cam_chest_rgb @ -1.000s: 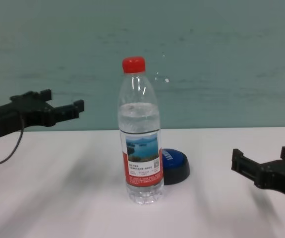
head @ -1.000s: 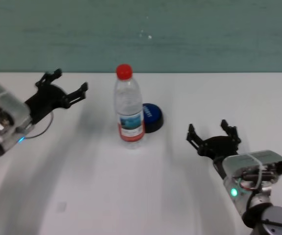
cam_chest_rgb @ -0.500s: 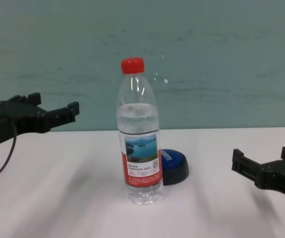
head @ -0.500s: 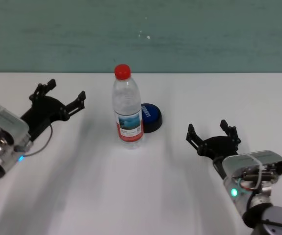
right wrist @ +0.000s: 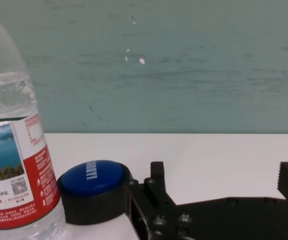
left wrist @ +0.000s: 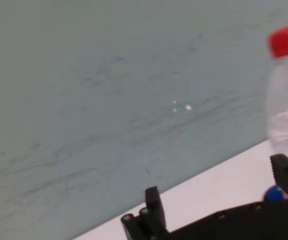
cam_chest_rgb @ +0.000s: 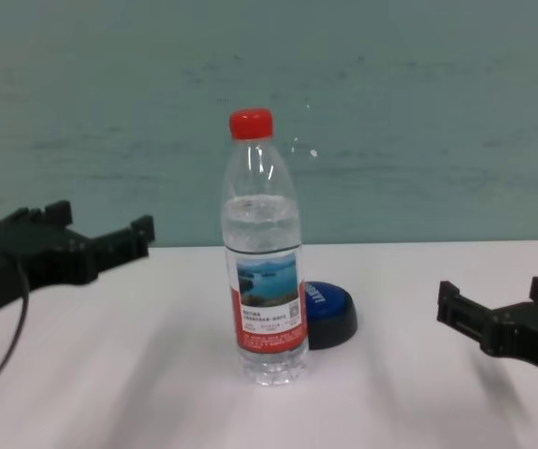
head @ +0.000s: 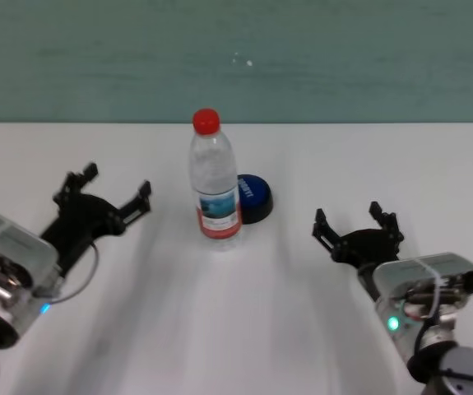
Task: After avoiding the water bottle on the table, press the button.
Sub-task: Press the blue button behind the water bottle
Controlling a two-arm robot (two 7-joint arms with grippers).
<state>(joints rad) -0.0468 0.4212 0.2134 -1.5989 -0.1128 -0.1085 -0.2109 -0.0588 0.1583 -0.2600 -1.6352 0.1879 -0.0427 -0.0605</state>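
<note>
A clear plastic water bottle (head: pixel 216 183) with a red screw cap stood upright near the middle of a plain white bench (head: pixel 244 329). It was filled with water most of the way up, so it likely had some weight low down, yet it was tall on a narrow foot and would probably tip from a sideways knock. Its smooth wall looked slippery and would give under a squeeze. The task called for leaving it alone, not gripping it.

Just behind it and toward the robot's right sat the button (head: pixel 253 196), a low blue dome with white lettering on a black base. It was very close to the bottle's foot; whether the two touched could not be told from these views. The button looked rigid and squat. It needed no hold, only a firm push straight down on the crown of the dome, best approached from the side away from the bottle.

The left claw (head: pixel 108 203) hung over the bench well to the bottle's left, its fingers spread wide and holding nothing. The right claw (head: pixel 358 229) sat low over the bench, nearer the robot and to the right of the button, also spread wide and empty. From its wrist camera the button lay in plain sight, with the bottle off to the side of that line.
</note>
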